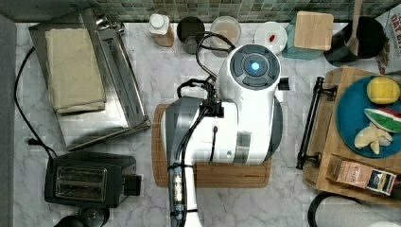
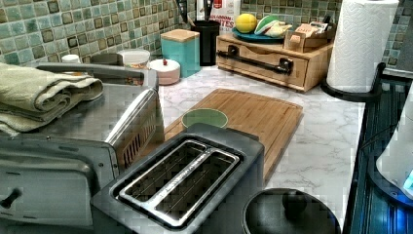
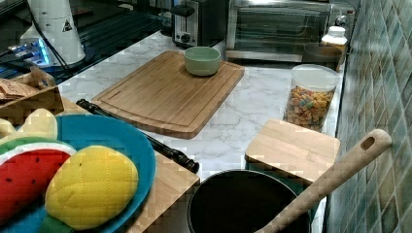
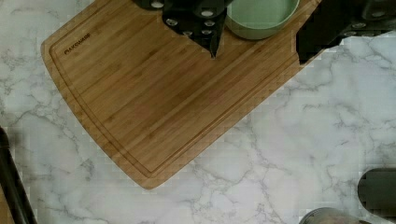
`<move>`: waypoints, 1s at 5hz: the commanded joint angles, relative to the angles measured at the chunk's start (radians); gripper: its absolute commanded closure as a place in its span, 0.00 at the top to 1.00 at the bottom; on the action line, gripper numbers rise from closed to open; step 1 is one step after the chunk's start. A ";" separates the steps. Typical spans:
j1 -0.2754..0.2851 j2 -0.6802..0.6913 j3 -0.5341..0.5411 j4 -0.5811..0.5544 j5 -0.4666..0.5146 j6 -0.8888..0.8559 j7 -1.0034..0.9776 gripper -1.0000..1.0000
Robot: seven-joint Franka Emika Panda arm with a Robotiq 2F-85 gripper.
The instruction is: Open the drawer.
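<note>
The drawer (image 2: 265, 68) is the front of a light-wood box at the top view's right, and it sits flush with the box, shut. Its long black bar handle (image 1: 312, 124) runs along that front, also seen as the handle (image 3: 141, 137) in the right view and the handle (image 4: 10, 186) at the wrist view's edge. My gripper (image 4: 257, 58) hangs open above the wooden cutting board (image 4: 154, 98), with nothing between its fingers (image 4: 212, 39). It is well apart from the handle. The white arm (image 1: 236, 118) covers the board's middle in the top view.
A green bowl (image 3: 202, 59) stands on the cutting board. On the drawer box rest a blue plate (image 1: 350, 123) with toy fruit and a small carton (image 1: 361, 175). A toaster (image 1: 90, 182), a toaster oven (image 1: 90, 80), jars, a black utensil pot (image 1: 361, 40) and a paper towel roll (image 2: 363, 44) ring the marble counter.
</note>
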 commanded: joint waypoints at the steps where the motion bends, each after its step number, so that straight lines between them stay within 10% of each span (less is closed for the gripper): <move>1: -0.001 0.000 0.001 -0.001 0.004 0.000 -0.001 1.00; 5: -0.084 0.032 -0.120 -0.089 -0.144 0.182 -0.441 1.00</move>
